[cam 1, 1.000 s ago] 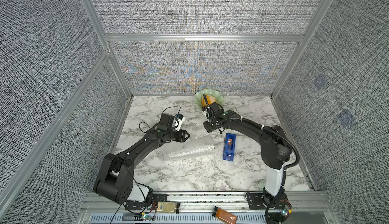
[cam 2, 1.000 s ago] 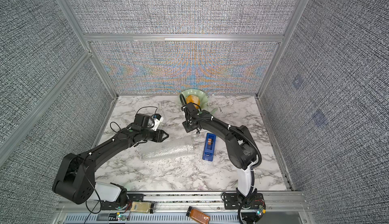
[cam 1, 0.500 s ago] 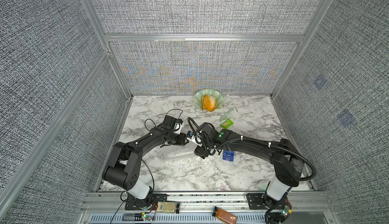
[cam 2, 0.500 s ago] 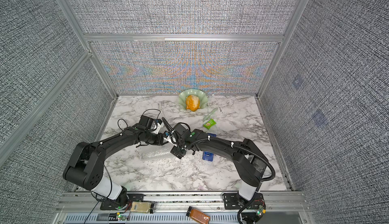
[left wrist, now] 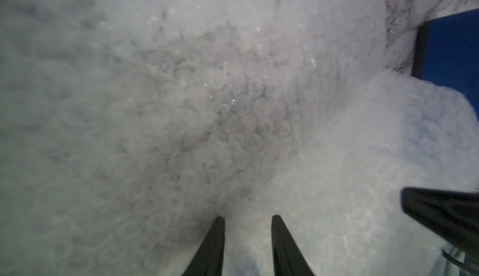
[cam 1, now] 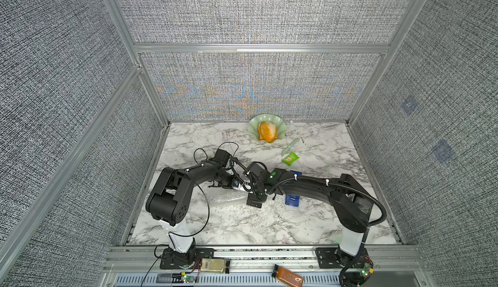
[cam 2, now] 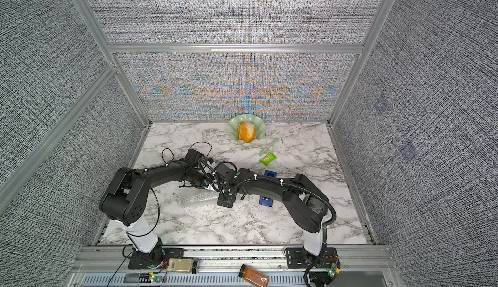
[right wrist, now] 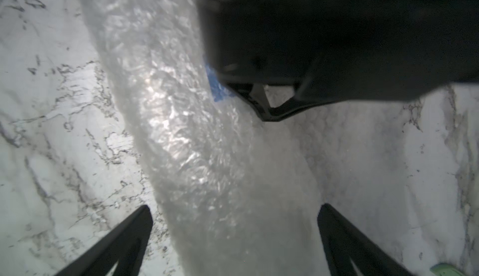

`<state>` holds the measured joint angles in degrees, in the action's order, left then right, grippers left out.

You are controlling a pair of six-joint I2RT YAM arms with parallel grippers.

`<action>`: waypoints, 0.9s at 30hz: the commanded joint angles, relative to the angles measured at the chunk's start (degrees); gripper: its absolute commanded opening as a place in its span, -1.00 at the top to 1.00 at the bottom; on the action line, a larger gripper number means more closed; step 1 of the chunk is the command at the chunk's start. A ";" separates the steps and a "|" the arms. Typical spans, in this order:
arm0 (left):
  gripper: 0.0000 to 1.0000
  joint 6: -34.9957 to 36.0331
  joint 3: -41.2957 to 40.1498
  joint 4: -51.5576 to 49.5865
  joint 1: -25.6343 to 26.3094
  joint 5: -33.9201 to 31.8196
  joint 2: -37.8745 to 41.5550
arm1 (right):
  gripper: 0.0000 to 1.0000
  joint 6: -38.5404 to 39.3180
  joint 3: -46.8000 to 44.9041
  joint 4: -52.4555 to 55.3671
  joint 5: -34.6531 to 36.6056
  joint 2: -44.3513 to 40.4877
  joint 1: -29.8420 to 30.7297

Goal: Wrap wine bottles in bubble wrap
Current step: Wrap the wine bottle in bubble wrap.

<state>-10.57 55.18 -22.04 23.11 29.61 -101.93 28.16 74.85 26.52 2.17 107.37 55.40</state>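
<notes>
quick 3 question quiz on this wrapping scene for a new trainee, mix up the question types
1. True or false: the right gripper stands wide open astride the bubble wrap roll.
2. What lies in the green dish? A orange item, B spoon, C sponge.
3. Name the tape dispenser's colour.
Key: 1 true; 2 A; 3 blue.

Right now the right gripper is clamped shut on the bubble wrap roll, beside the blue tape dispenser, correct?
No: the right gripper is open, jaws spread wide either side of the bubble wrap roll; the right wrist view shows it. The blue tape dispenser is beside it.
</notes>
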 commanded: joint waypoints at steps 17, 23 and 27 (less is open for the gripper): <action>-0.10 -0.60 0.73 -2.60 -0.51 -4.97 5.31 | 0.03 -2.79 -1.39 4.39 -17.31 3.28 -5.37; -0.22 -3.03 1.08 -2.27 -1.84 -8.73 11.19 | 0.04 -5.94 0.05 8.31 -25.18 6.06 -8.71; -0.27 -5.54 -0.14 -0.70 -2.68 -11.71 17.35 | 0.05 -9.13 0.65 9.34 -28.23 8.33 -10.10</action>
<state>-14.00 55.44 -23.68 20.91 20.25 -87.18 23.35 76.31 26.79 -26.20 113.60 45.65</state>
